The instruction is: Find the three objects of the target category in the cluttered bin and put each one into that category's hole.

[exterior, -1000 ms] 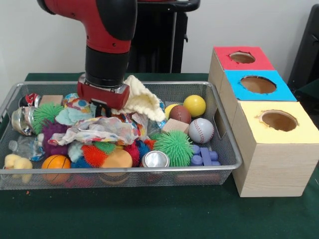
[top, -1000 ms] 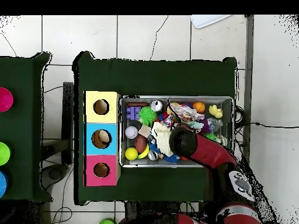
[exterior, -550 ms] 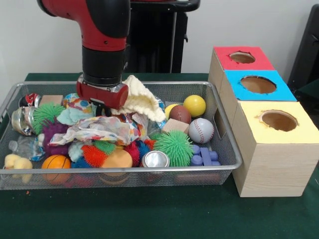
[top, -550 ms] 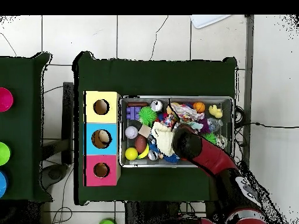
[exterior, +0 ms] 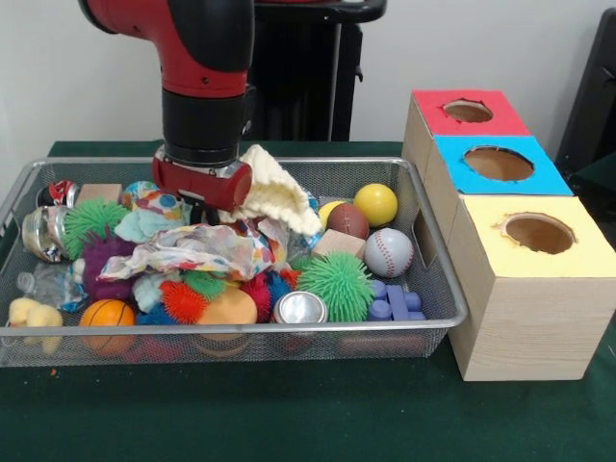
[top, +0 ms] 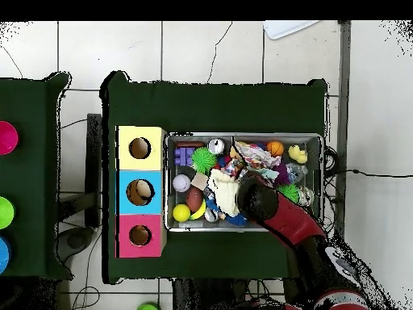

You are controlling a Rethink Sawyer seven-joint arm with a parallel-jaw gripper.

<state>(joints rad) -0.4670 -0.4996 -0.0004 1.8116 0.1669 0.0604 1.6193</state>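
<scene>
A wire mesh bin holds a heap of toys and cloths. My gripper reaches down into the back left of the heap, between a cream cloth and a patterned cloth; its tips are buried among them. A yellow ball, a brown football, a baseball and a green spiky ball lie at the right. To the right of the bin stands the box with a red hole, a blue hole and a yellow hole. In the overhead view the arm covers the gripper.
A silver can, an orange basketball, purple blocks and a yellow duck lie along the bin's front. The table is covered in green cloth. In the overhead view the box sits left of the bin.
The gripper has shifted slightly sideways over the back left of the heap and sits at the same height. The cloths and toys have barely moved.
</scene>
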